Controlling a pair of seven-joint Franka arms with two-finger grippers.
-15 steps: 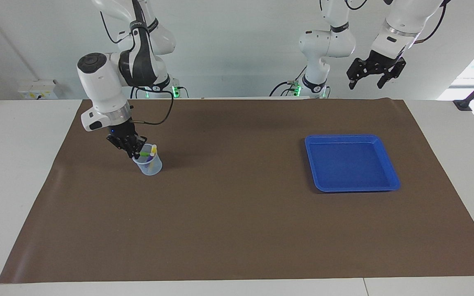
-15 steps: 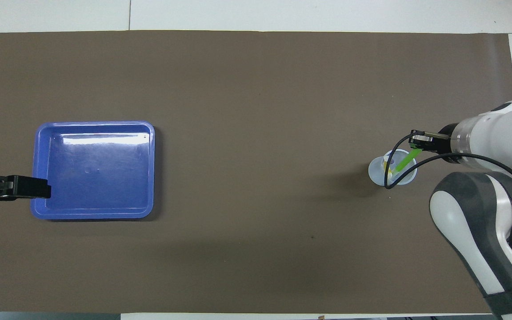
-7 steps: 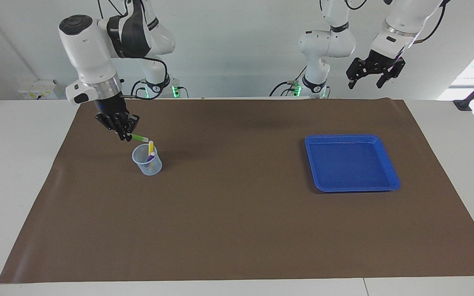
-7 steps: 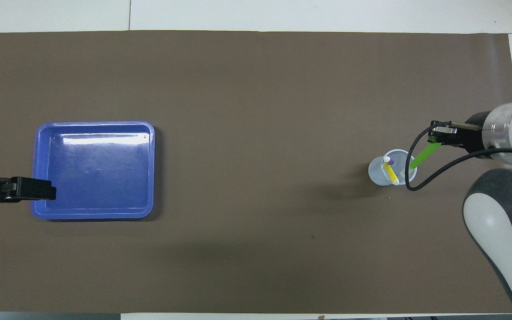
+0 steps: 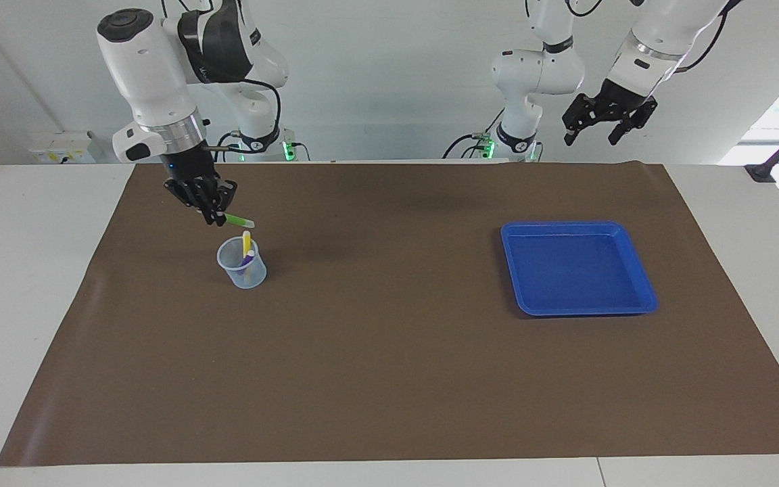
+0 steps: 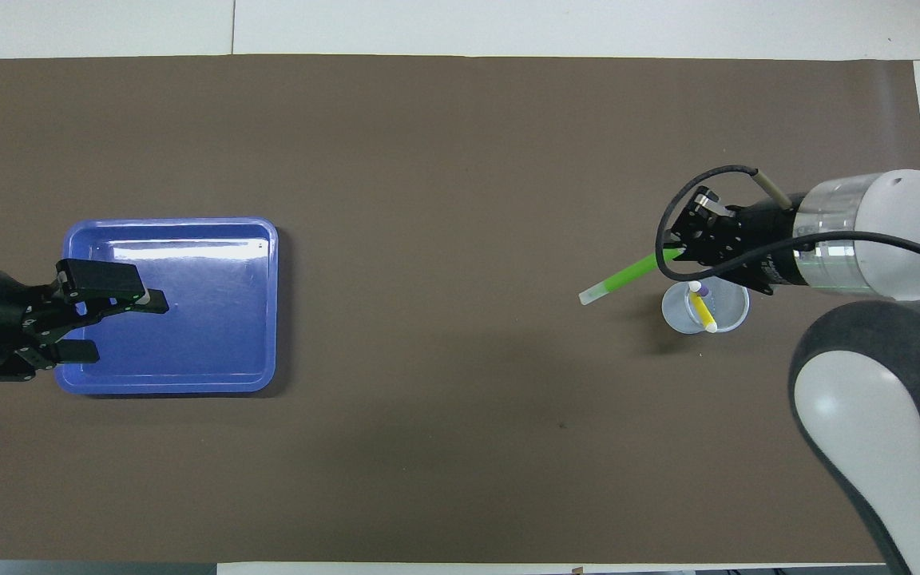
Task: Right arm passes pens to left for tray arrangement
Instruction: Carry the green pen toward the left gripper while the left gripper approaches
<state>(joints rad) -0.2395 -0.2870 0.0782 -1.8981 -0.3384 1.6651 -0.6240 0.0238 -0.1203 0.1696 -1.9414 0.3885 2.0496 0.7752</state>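
Right gripper (image 5: pixel 217 218) is clamped on the green pen (image 6: pixel 624 277), just above the clear cup (image 5: pixel 242 264); inside the cup, yellow pen (image 5: pixel 247 242) hides most of purple pen (image 6: pixel 701 294). Left gripper (image 5: pixel 596 127), jaws spread and empty, hangs above the blue tray (image 5: pixel 636 267).

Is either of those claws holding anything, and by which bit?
The right gripper holds the green pen by one end; the left gripper holds nothing.
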